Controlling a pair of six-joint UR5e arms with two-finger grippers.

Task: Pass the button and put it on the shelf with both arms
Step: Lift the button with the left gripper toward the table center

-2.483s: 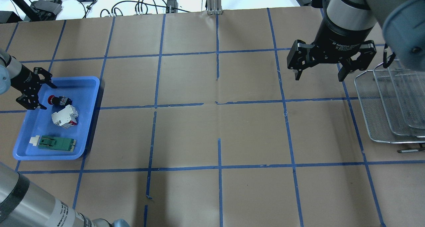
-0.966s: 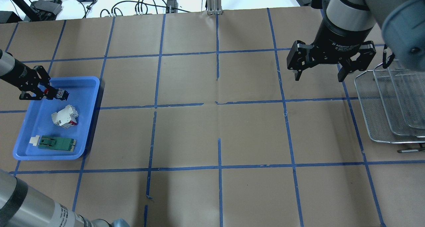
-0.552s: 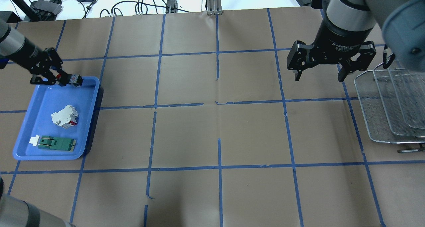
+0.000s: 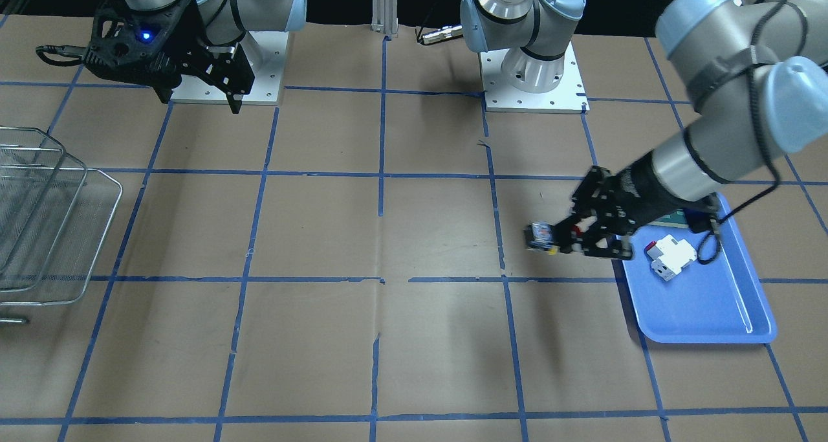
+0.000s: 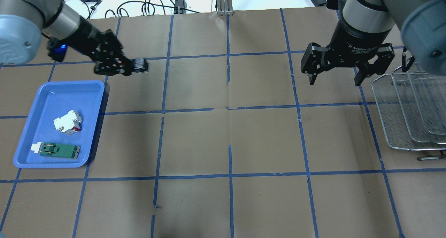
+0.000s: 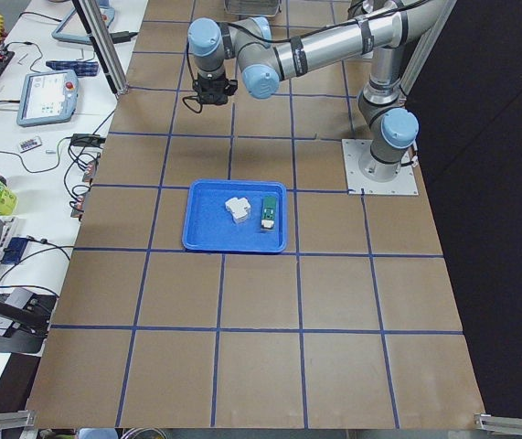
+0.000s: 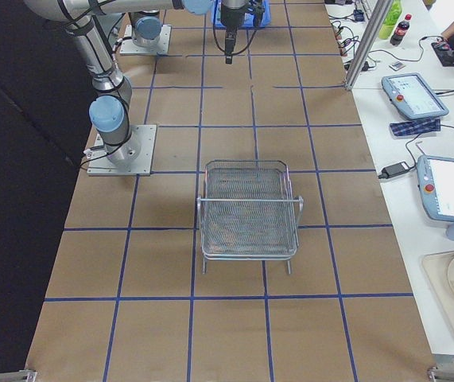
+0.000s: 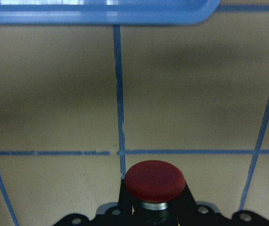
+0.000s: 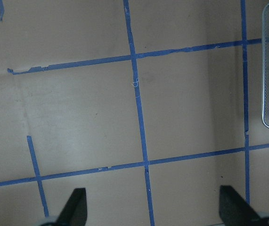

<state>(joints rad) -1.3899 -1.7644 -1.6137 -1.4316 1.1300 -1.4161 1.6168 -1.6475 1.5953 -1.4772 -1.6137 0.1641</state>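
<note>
My left gripper (image 5: 127,66) is shut on the button (image 5: 141,64), a small black switch held level above the brown table, just beyond the blue tray's far right corner. In the front-facing view the gripper (image 4: 576,238) holds the button (image 4: 542,236) with its colourful labelled end pointing toward the table's middle. The left wrist view shows its red cap (image 8: 155,181) between the jaws. My right gripper (image 5: 334,82) hangs open and empty, high above the table just left of the wire-mesh shelf (image 5: 407,116). It also shows in the front-facing view (image 4: 197,102).
The blue tray (image 5: 52,91) at the left holds a white block with a red tab (image 5: 68,121) and a flat green part (image 5: 57,150). The shelf (image 7: 249,211) stands at the table's right end. Blue tape lines grid the brown table.
My left gripper closed on the button in the tray, lifted it out and carried it away and to the right, past the tray's far corner. The right arm has not moved.
</note>
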